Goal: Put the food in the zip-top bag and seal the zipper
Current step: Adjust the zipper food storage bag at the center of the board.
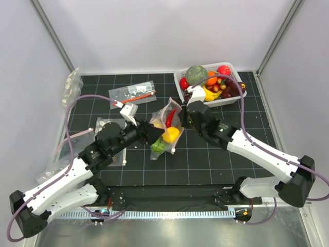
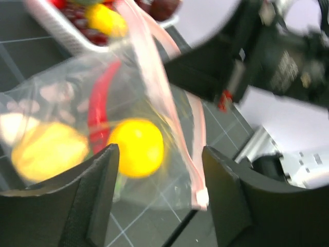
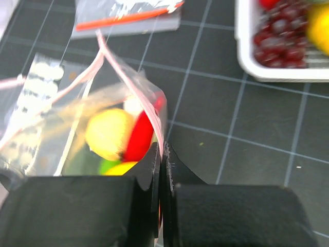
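Note:
The zip-top bag [image 1: 167, 128] stands mid-table, holding food: a red chili [image 2: 100, 103], a yellow lemon [image 2: 138, 146], a second yellow piece [image 2: 49, 152] and a green fruit [image 3: 108, 165]. My right gripper [image 3: 163, 154] is shut on the pink zipper [image 3: 133, 87] at the bag's right edge, and in the top view this right gripper [image 1: 184, 119] is at the bag's right side. My left gripper [image 2: 160, 154] is open at the bag's left. The lemon and the zipper's [image 2: 195, 154] loose end hang between its fingers, which are apart from them. The bag's mouth gapes in the right wrist view.
A white basket [image 1: 181, 90] of more toy fruit stands at the back right. A clear bag with an orange-red stick [image 1: 132, 94] lies behind the left gripper. A dotted bag [image 1: 105, 123] and crumpled plastic [image 1: 72, 85] lie at the left.

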